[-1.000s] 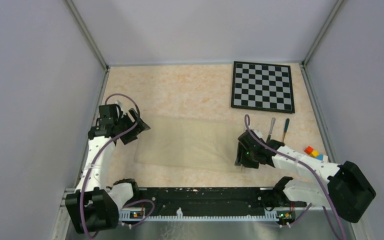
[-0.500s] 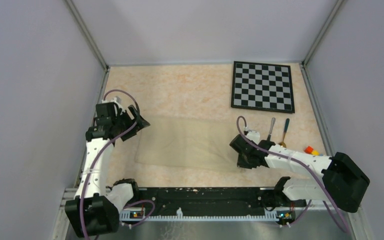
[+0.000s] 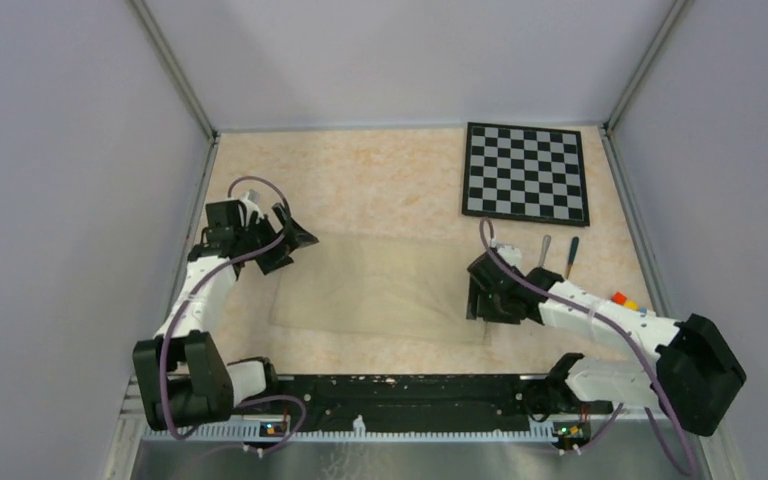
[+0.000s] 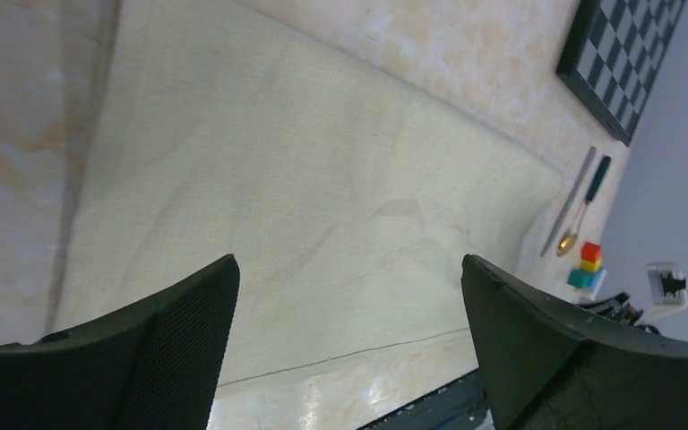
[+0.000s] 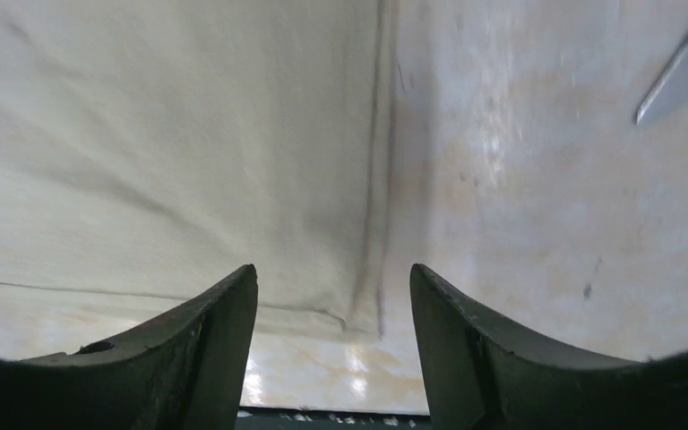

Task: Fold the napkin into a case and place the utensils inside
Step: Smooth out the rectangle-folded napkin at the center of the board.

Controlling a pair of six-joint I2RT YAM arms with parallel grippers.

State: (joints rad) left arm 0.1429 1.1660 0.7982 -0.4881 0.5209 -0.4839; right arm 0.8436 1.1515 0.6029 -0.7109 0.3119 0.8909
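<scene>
The jaws of the left gripper (image 4: pixel 349 269) stand wide with nothing between them, hanging over the left end of the plain beige-tan cloth napkin (image 4: pixel 305 197). The jaws of the right gripper (image 5: pixel 333 273) are also apart and empty, above the napkin's near right corner, where a stitched hem runs down the right short edge. The napkin lies flat in the middle of the mottled peach surface (image 3: pixel 360 180), a long rectangle whose long axis runs left to right between the two arms. Whether it is one layer or folded double cannot be told. Just right of it, apart from the cloth, the slim silver knife (image 3: pixel 543 252) and the dark-handled spoon with a gold bowl (image 4: pixel 584 206) lie side by side, their long axes running from the arms toward the black-and-white checkered board (image 3: pixel 526 172). The spoon's handle points to the board, its bowl to the near side. From above, the right arm covers their near ends; the right wrist view catches only the knife's tip. Small coloured blocks (image 4: pixel 589 266) sit just beyond the bowl.
</scene>
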